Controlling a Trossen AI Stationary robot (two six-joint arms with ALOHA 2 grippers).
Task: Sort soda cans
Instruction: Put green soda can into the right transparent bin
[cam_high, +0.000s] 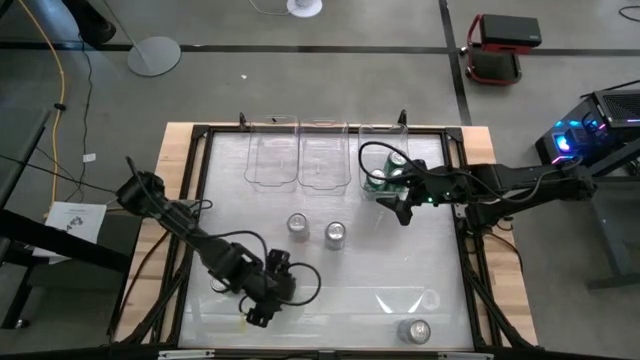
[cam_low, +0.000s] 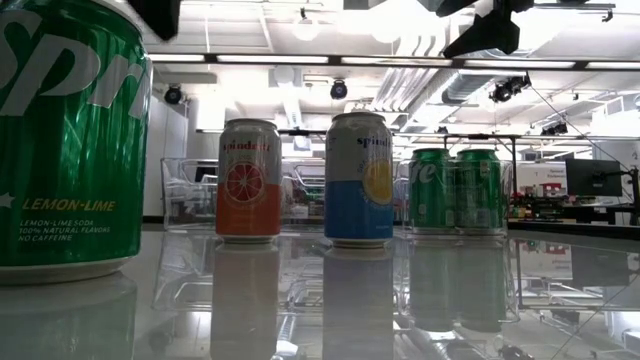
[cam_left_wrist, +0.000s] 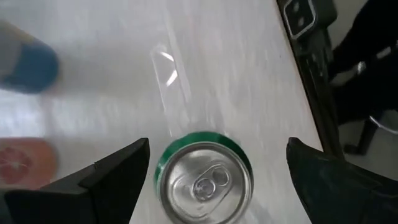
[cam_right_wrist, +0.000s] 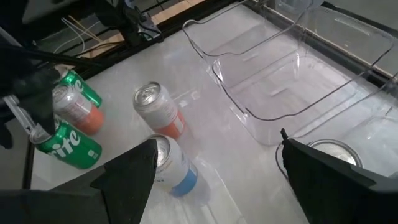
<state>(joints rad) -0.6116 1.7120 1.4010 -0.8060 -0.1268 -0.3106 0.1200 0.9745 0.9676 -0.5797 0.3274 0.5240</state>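
Observation:
My left gripper (cam_high: 263, 302) hangs open near the table's near-left part, pointing down. Its fingers stand on either side of an upright green can (cam_left_wrist: 204, 182) without touching it. The low view shows this green can (cam_low: 68, 140) large at the left. An orange can (cam_low: 248, 180) and a blue can (cam_low: 360, 180) stand upright mid-table. Three green cans (cam_low: 456, 190) stand in the right clear bin (cam_high: 381, 150). My right gripper (cam_high: 400, 205) is open and holds nothing, hovering at that bin's near end above a can top (cam_right_wrist: 333, 153). More cans (cam_right_wrist: 69, 127) show by the left arm.
Three clear bins line the far side: left (cam_high: 272, 150), middle (cam_high: 322, 150) and right. A lone can (cam_high: 415, 330) stands near the table's near-right corner. Black frame rails (cam_high: 200, 200) border the table. Open tabletop lies between the mid-table cans and the near edge.

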